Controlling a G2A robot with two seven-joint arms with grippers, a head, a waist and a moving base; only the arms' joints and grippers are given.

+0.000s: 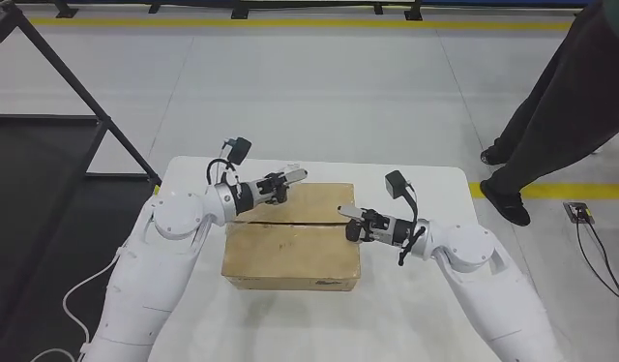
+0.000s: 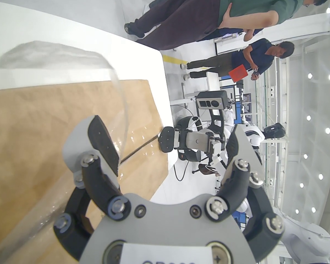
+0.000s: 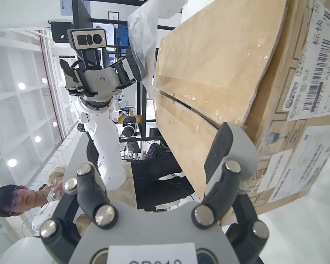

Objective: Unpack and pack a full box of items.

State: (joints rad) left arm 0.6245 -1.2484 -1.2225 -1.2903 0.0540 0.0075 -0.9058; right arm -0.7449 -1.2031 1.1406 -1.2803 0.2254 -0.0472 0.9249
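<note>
A closed cardboard box (image 1: 290, 251) sits mid-table with a seam between its top flaps (image 3: 181, 102). My left gripper (image 1: 293, 176) is open over the box's far left top. A loose strip of clear tape (image 2: 118, 83) curls up from the seam and touches one of its fingers (image 2: 103, 144). My right gripper (image 1: 346, 212) is open at the seam's right end, with one finger (image 3: 222, 149) by the box's upper edge. The box's end face carries shipping labels (image 3: 313, 83). The left wrist view looks along the seam to the right gripper (image 2: 170, 140). The right wrist view shows the left gripper (image 3: 104, 75) beside the lifted tape (image 3: 148, 20).
The white table (image 1: 416, 294) has bare surface around the box on all sides. A person (image 1: 561, 101) stands on the floor past the table's right corner. A black metal frame (image 1: 58, 81) stands to the left.
</note>
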